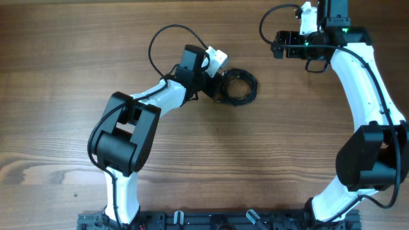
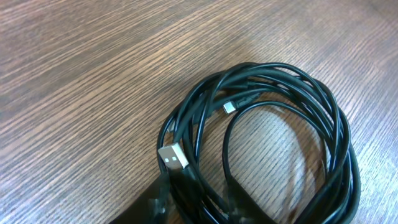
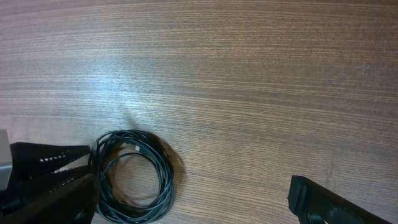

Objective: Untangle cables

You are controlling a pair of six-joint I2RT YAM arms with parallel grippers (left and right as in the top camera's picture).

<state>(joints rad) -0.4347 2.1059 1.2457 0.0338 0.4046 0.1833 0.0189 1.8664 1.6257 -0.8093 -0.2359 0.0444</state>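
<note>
My left gripper (image 3: 87, 167) sits narrow at the coil's (image 2: 181, 124) edge, grip unclear; pinch only the plug's (image 2: 172, 157) strand, lift slowly. My right gripper (image 1: 279, 45) gapes, far from the coil.

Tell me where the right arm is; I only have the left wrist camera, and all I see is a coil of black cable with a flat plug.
Observer: The right gripper is at the far side of the table, well away from the cable coil, open and empty.
Operator: Does any end trail out of the coil?
Observer: No; overhead it is one compact ring, with no tail leading out.
Operator: Where is my left gripper against it?
Observer: The left gripper is at the ring's edge nearest its own arm; whether it grips, I cannot tell.
</note>
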